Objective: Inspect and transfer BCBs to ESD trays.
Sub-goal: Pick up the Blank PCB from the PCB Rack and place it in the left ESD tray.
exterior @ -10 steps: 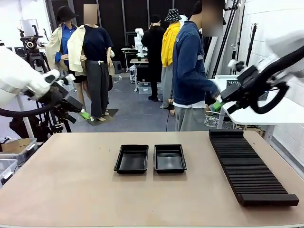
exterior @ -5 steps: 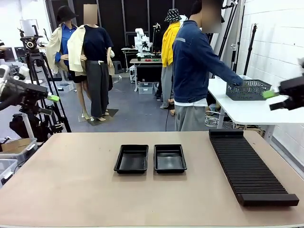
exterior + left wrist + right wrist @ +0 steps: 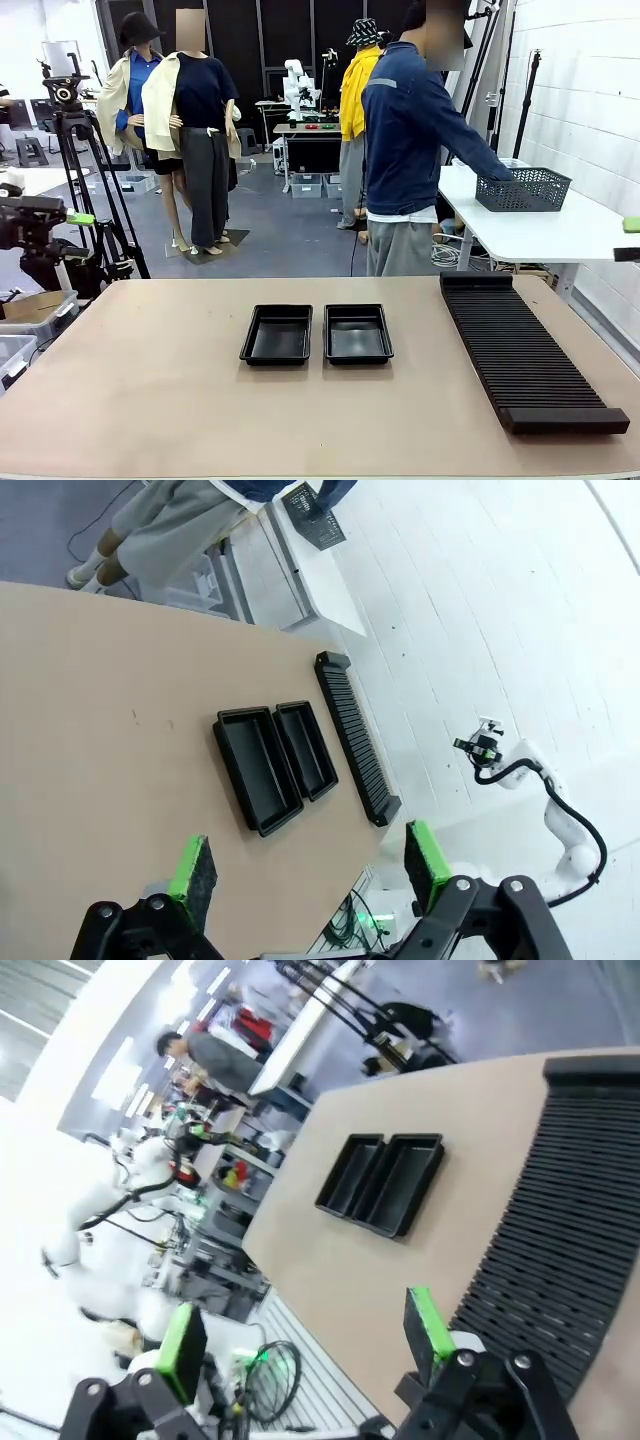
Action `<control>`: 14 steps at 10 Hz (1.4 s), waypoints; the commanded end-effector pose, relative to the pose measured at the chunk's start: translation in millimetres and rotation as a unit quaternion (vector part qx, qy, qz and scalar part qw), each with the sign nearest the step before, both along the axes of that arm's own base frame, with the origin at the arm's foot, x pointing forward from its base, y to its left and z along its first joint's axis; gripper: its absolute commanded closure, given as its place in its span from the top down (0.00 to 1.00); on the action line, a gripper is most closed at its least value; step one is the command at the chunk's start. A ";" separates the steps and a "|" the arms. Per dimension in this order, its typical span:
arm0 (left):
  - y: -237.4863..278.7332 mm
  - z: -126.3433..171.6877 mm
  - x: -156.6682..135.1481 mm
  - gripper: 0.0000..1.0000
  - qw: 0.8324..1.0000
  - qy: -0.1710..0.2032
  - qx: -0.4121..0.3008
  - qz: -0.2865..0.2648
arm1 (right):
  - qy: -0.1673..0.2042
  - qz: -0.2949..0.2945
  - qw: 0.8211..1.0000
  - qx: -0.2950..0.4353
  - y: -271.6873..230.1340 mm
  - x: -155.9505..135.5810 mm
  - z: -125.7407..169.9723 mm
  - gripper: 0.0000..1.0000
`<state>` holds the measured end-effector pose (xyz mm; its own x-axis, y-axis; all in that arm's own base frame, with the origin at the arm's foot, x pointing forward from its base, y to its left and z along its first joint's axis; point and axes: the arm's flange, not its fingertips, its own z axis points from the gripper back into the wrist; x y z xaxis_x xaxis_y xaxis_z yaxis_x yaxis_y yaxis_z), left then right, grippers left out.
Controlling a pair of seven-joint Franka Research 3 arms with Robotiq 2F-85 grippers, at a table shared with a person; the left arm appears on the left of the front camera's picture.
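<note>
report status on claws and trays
Left claw open, right claw open, both up at the sides of the table. ESD trays empty, side by side mid-table. Nothing between claws and trays; black slotted rack sits to their right.

Black ESD trays (image 3: 277, 334) — tan table (image 3: 150, 400), black ribbed rack (image 3: 525, 360).

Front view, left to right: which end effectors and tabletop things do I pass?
left end effector, at the picture's left edge → left ESD tray → right ESD tray → long black slotted rack → right end effector, at the picture's right edge
</note>
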<state>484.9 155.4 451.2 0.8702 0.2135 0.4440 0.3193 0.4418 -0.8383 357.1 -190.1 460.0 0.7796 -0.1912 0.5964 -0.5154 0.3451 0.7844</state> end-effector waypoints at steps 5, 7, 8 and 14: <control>5.9 -4.0 -6.0 1.00 0.999 -0.022 -0.027 -0.035 | -0.006 0.055 0.998 0.032 -10.6 19.6 -15.7 1.00; 16.3 -11.1 -9.4 1.00 0.997 -0.029 -0.040 -0.058 | 0.004 0.063 0.997 0.032 -10.3 29.5 -15.4 1.00; 24.4 -14.1 -12.4 1.00 0.997 -0.030 -0.042 -0.057 | 0.003 0.071 0.997 0.034 -8.7 34.6 -18.0 1.00; 34.0 -19.9 -24.2 1.00 0.997 -0.024 -0.054 -0.046 | 0.013 0.091 0.995 0.036 8.0 49.7 -29.2 1.00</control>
<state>460.5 188.9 430.8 0.8664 0.1799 0.4658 0.3986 0.3126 -0.8622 410.2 -182.4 430.9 0.8227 -0.0794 0.5629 -0.5439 0.1779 0.8201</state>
